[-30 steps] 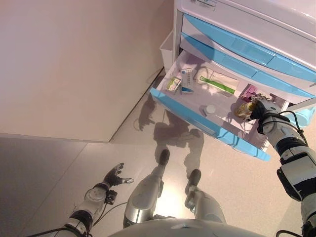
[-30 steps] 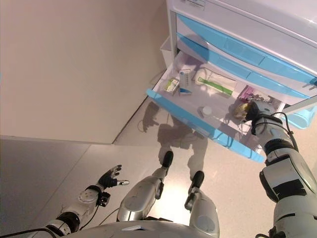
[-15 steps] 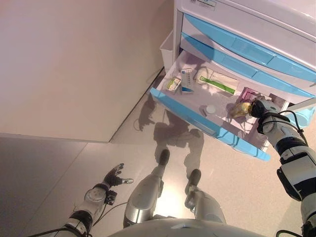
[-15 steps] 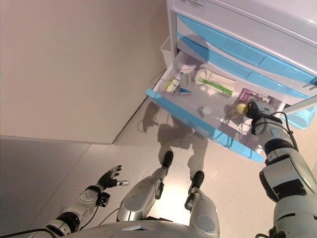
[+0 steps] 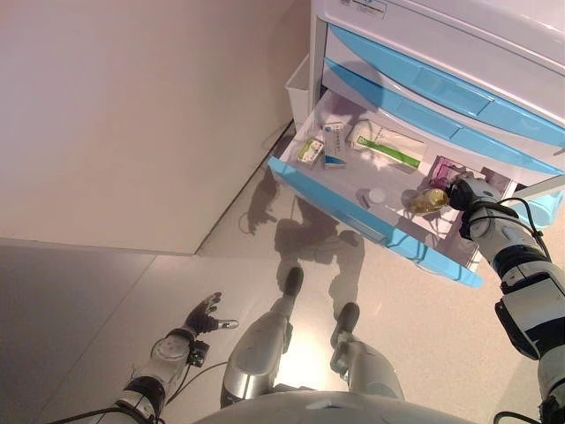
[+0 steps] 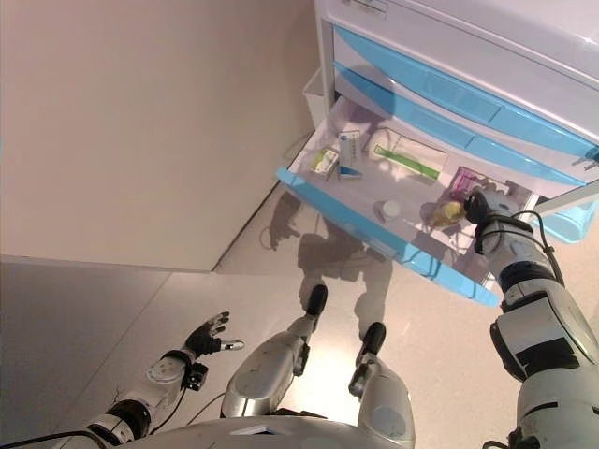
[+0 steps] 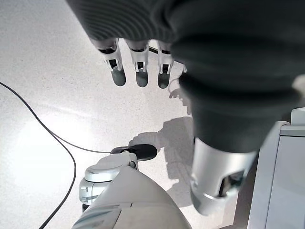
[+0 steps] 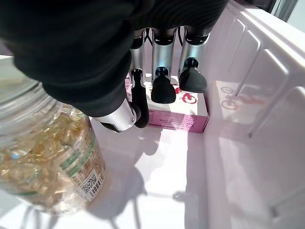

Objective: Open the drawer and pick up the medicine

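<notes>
The blue-fronted drawer [image 5: 335, 208] of the white cabinet stands pulled open. A clear bottle of yellow capsules [image 5: 425, 201] lies tilted inside near the right end; it also shows in the right wrist view [image 8: 43, 162]. My right hand [image 5: 466, 193] is inside the drawer just right of the bottle. Its fingers [image 8: 157, 71] are relaxed and point at a pink box [image 8: 176, 114], and the bottle lies beside the thumb, outside the grasp. My left hand [image 5: 205, 314] hangs low over the floor, open and empty.
The drawer also holds a small white jar [image 5: 377, 196], a long green-and-white box [image 5: 388, 146] and two small boxes [image 5: 310, 151] at its left end. Closed blue drawers [image 5: 441, 84] are above. A white bin [image 5: 298, 88] hangs on the cabinet's side, by the wall.
The bottle has gone from my right hand to a little further left, apart from the fingers. My left arm has not moved.
</notes>
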Robot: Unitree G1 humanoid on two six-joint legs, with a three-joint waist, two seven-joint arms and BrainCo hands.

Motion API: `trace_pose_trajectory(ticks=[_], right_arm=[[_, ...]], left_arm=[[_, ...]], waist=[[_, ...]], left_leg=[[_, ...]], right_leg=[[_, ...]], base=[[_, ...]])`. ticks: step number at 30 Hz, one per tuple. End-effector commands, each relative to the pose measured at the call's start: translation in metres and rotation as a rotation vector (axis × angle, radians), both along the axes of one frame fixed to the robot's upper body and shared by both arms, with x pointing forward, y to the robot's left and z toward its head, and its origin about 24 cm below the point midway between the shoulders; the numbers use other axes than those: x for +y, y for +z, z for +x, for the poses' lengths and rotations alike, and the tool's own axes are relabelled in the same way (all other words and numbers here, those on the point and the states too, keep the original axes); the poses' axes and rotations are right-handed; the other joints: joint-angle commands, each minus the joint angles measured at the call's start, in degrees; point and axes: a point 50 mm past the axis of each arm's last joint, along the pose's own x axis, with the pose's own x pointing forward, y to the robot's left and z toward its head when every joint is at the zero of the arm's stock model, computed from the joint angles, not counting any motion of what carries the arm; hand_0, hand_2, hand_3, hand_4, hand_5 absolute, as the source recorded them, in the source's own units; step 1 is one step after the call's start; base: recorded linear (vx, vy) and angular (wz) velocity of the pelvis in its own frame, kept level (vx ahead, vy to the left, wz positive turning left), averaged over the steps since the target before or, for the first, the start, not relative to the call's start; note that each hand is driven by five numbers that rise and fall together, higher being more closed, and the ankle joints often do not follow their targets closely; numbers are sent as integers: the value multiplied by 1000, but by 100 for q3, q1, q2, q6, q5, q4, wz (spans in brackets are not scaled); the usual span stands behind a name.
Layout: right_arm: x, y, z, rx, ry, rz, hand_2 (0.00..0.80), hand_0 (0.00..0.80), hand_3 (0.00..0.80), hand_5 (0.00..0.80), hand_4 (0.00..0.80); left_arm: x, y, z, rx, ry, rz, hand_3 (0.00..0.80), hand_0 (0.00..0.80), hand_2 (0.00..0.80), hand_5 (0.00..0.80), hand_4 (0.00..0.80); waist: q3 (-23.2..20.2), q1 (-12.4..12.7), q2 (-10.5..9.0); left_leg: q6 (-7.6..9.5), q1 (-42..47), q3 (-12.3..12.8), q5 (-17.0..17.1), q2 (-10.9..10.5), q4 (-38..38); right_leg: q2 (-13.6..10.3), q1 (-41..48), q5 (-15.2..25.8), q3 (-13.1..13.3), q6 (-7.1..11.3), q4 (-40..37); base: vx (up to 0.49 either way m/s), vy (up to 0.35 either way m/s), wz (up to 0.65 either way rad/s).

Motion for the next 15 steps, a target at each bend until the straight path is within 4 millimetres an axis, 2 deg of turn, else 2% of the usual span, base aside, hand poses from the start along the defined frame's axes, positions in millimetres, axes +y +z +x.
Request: trace_pose_trajectory(ticks=[1, 5, 15], right_arm=[[-8, 18, 1, 17, 42, -124, 0, 0, 0, 0, 0], [-4, 14, 1, 39, 96, -193, 0, 0, 0, 0, 0], [8, 24, 6, -46, 199, -215, 0, 0, 0, 0, 0]], left_arm=[[4, 1, 2, 6, -8, 7, 0, 0, 0, 0, 0], [4, 1, 2, 8, -15, 13, 0, 0, 0, 0, 0], [7, 1, 0, 18, -6, 19, 0, 0, 0, 0, 0]], waist=[[-107, 32, -289], [-139, 54, -324], [-148, 43, -352]], left_leg=[[135, 89, 587, -1164, -14, 735], [141, 134, 587, -1175, -12, 716], [143, 133, 583, -1175, -7, 717]], right_leg=[[-308, -409, 151, 94, 176, 252], [-301, -350, 158, 91, 181, 210], [-300, -349, 170, 101, 201, 206]], base=[[0, 0, 0], [0, 0, 0], [2, -2, 1]])
